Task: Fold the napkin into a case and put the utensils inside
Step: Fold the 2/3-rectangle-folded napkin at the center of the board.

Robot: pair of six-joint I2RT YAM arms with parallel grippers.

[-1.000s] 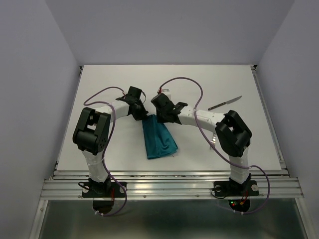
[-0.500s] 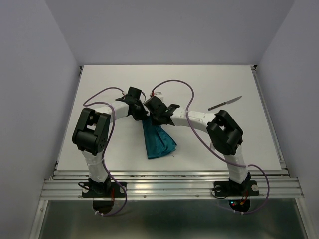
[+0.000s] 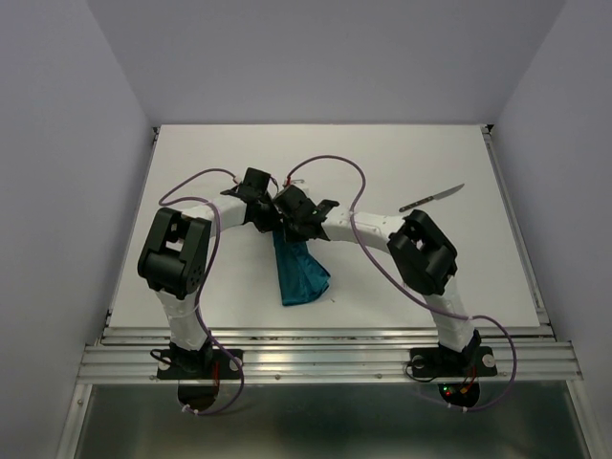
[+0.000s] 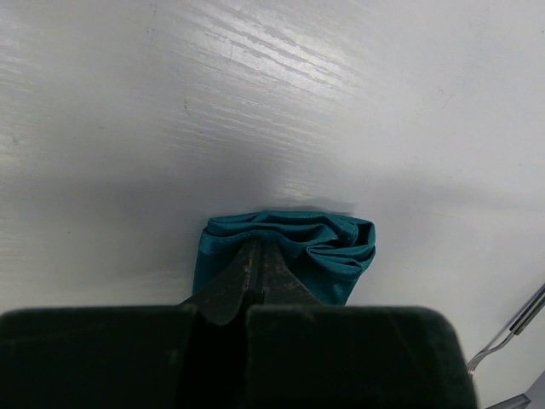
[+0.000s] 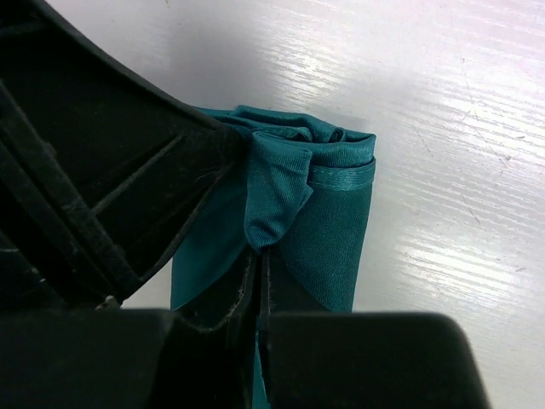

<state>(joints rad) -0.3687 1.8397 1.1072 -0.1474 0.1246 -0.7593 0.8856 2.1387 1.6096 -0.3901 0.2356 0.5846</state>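
The teal napkin (image 3: 301,273) lies folded into a narrow strip at the table's middle, bunched at its far end. Both grippers meet over that far end. My left gripper (image 3: 271,223) is shut on the cloth's top edge, its fingertips (image 4: 258,249) pinching the gathered napkin (image 4: 336,249). My right gripper (image 3: 288,226) is shut on a raised fold of the napkin (image 5: 336,221), close against the left gripper's black body (image 5: 102,170). The knife (image 3: 432,198) lies at the far right. The fork (image 4: 504,334) shows at the left wrist view's lower right edge; the right arm hides it from above.
The white table (image 3: 191,172) ends in a metal rail (image 3: 325,349) at the near edge. Purple cables (image 3: 335,158) loop above both arms. Grey walls enclose the table on three sides.
My right gripper has swung left up against the left one, carrying the napkin's right edge over. The cloth is now narrower. The left gripper has stayed in place.
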